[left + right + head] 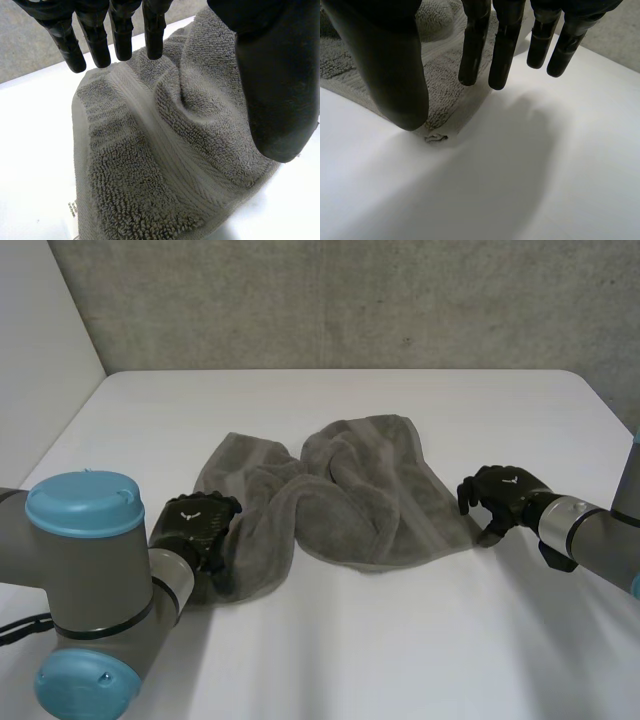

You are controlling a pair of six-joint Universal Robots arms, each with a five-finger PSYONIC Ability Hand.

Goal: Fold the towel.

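Towel (pixel 330 495) rumpled, bunched at middle of table (pixel 350 660), no fold made yet | left hand (pixel 195 525) relaxed, fingers straight over near-left corner, grasping nothing | right hand (pixel 505 495) released at right corner | remaining: flatten, then fold.

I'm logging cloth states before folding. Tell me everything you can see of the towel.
The towel is grey terry with a flat woven band near one end and a small white label at its edge. It lies crumpled in ridges on the white table. The left hand, open, is over its near left corner; the right hand, open, is at its right corner.
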